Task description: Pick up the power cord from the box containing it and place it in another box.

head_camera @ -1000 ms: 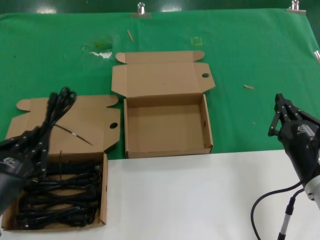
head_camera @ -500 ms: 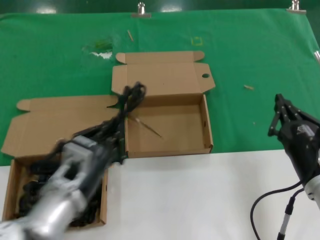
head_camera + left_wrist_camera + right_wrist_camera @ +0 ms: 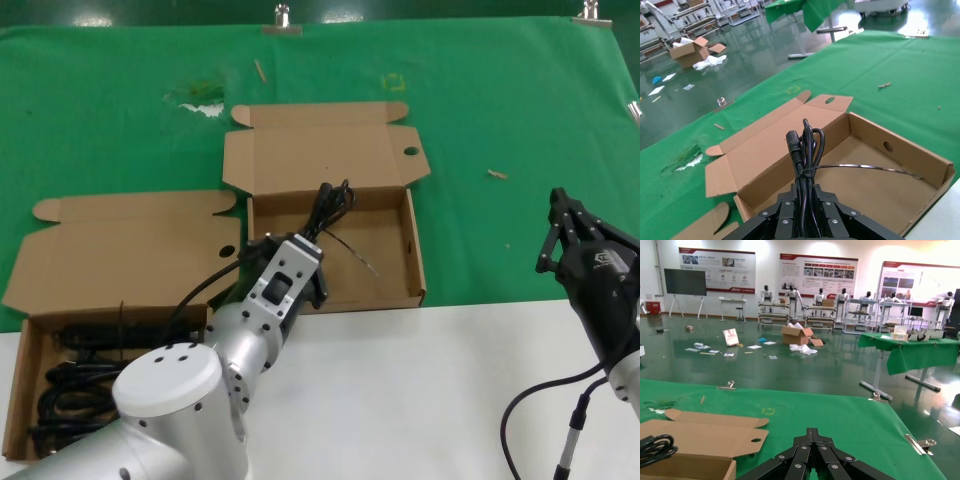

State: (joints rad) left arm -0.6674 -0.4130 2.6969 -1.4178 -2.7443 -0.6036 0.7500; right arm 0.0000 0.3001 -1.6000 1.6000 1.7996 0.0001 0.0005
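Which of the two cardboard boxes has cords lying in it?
The left box, nearest the robot; the middle box is bare inside, with the left claw holding a power cord above it.

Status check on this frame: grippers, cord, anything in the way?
Left gripper shut on the power cord, above the empty box. Right gripper parked at right, shut. Nothing in the way.

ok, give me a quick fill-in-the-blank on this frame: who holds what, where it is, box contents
1. The power cord is gripped by the ______ claw.
2. That cord bundle hangs over the ______ box, the one nearer the middle of the table.
3. The box at the robot's left holds more ______.
4. The right claw holds ______ and sits out to the robot's right, over the green cloth.

Missing words: left; empty; cords; nothing
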